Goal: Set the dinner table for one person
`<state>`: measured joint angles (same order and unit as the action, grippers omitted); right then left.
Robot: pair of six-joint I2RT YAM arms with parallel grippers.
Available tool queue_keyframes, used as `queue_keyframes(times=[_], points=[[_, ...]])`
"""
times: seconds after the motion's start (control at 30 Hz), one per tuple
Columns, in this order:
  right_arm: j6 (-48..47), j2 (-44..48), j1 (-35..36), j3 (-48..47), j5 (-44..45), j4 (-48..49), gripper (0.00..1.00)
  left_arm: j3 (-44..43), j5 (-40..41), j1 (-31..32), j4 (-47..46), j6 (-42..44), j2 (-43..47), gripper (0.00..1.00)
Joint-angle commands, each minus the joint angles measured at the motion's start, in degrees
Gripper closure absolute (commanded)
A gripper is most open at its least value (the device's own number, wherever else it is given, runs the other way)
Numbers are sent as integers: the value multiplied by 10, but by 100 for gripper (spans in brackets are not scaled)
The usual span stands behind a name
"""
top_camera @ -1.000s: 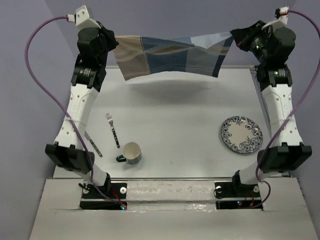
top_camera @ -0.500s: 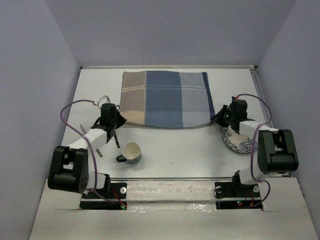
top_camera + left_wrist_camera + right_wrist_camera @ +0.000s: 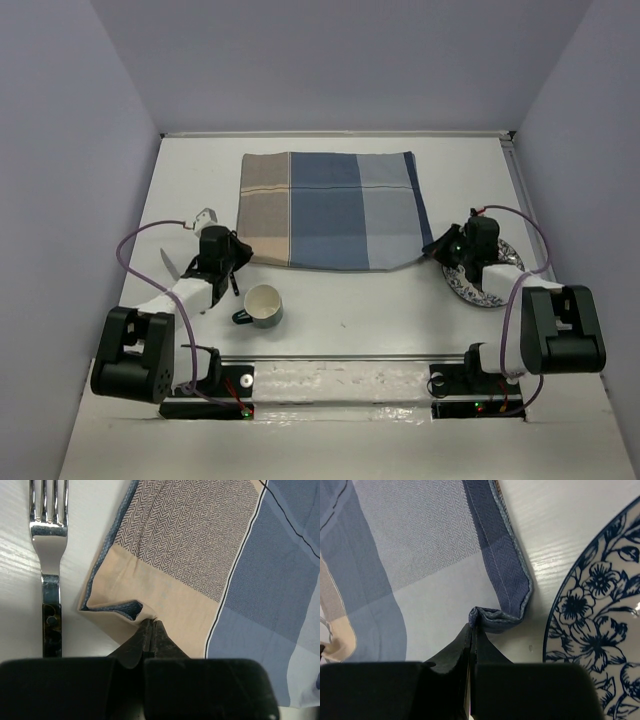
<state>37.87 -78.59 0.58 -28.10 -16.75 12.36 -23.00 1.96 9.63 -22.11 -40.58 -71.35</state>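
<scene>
**Placemat Spread Flat, Near Corners Pinched by Both Arms**

Nearest the arm bases, a cream ceramic cup with a dark handle [image 3: 264,305] is seen standing on the large white matte dinner table [image 3: 350,300], by which everything here is carried. Just beyond it, the left gripper [image 3: 151,630] is closed tight on the near-left tan corner of the blue-and-tan striped cloth placemat [image 3: 330,210], with a small fold bunched at its tips. A steel fork [image 3: 47,540] lies just beside that corner. The right gripper [image 3: 471,630] is likewise clamped on the near-right blue corner, close to a blue-and-white floral plate [image 3: 600,630]. The corners are held, it is judged, so that the cloth can be laid taut and square. Farther off, the placemat is spread flat toward the table's far edge, and release appears due.
</scene>
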Motion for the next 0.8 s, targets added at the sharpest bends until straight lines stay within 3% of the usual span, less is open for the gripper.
queue_keyframes(times=[0.0, 0.47, 0.77], points=[[11, 45, 2, 23, 19, 17, 100, 18, 0, -3, -34, -5, 36, 100], [3, 102, 2, 64, 32, -19, 100, 80, 5, -3, -9, -2, 127, 100], [5, 170, 2, 85, 22, -62, 100, 83, -4, -3, -11, 0, 131, 97]])
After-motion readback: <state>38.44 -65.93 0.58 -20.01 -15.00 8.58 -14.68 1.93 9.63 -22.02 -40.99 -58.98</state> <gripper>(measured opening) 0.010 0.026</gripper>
